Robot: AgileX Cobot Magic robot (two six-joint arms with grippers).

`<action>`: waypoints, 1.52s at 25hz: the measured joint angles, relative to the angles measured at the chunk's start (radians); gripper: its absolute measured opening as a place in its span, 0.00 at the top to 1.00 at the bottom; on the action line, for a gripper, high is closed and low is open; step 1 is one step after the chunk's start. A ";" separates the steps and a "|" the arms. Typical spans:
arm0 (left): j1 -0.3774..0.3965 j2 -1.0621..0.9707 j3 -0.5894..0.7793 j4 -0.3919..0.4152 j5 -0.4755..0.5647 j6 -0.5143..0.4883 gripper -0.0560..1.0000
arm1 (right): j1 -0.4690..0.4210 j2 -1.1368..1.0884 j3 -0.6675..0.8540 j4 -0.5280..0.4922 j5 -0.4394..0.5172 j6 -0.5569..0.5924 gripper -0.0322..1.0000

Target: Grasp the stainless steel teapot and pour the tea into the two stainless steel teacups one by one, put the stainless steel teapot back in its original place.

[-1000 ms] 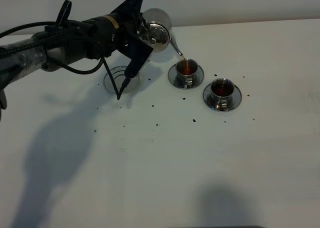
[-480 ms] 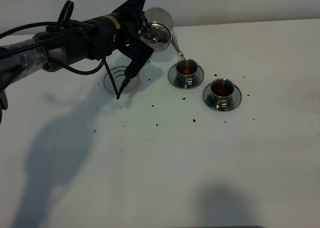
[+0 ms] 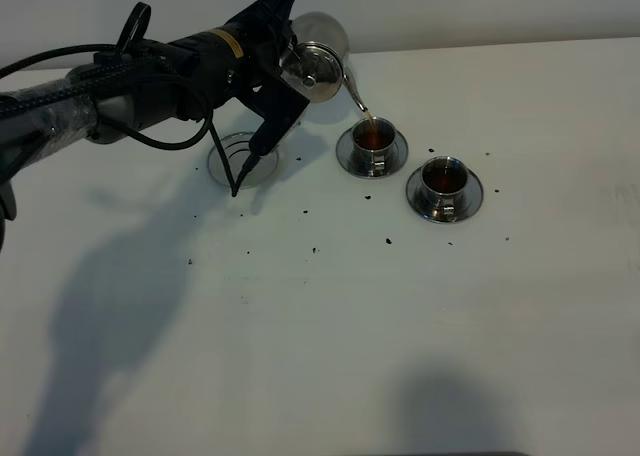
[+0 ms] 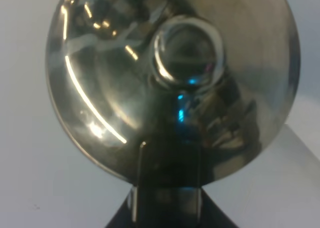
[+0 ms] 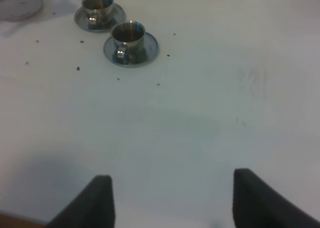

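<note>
Teapot: the teapot [image 3: 312,71] is off the table [image 3: 400,326], tipped with its spout down over the first cup [image 3: 373,136]; the left wrist view is almost filled by its blurred steel body [image 4: 170,78], with the spout out of frame
Left gripper: the left gripper [image 3: 283,71] is clamped on the teapot at its handle side; the fingertips are hidden behind the pot, and the wrist view shows only a dark mass [image 4: 167,210] cut off at the frame edge
Tea: a thin stream of tea [image 3: 363,114] runs from the spout tip into the first cup, which shows reddish liquid
Second cup: the second cup [image 3: 443,179] stands on its saucer just beside the first, also holding dark tea; how full it is cannot be judged
Coaster: the coaster [image 3: 240,151] lies bare on the table under the arm, partly crossed by a thin black cable [image 3: 236,186]; in the right wrist view it [image 5: 20,5] is cut by the frame edge
Right gripper: the right gripper [image 5: 172,203] has its fingers spread wide with nothing between them, well apart from the cups; it does not appear in the high view
Specks: small dark specks [image 3: 388,241] dot the table around the saucers; what they are cannot be made out
</note>
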 joint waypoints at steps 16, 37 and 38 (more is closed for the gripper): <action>-0.006 0.000 0.000 0.057 -0.019 -0.016 0.80 | 0.000 0.000 0.000 0.000 0.000 0.001 0.48; -0.010 0.000 0.000 0.060 0.027 -0.087 0.82 | 0.000 0.000 0.000 0.000 0.000 0.001 0.48; -0.010 0.000 0.000 0.060 0.035 -0.091 0.82 | 0.000 0.000 0.000 0.000 0.000 0.001 0.48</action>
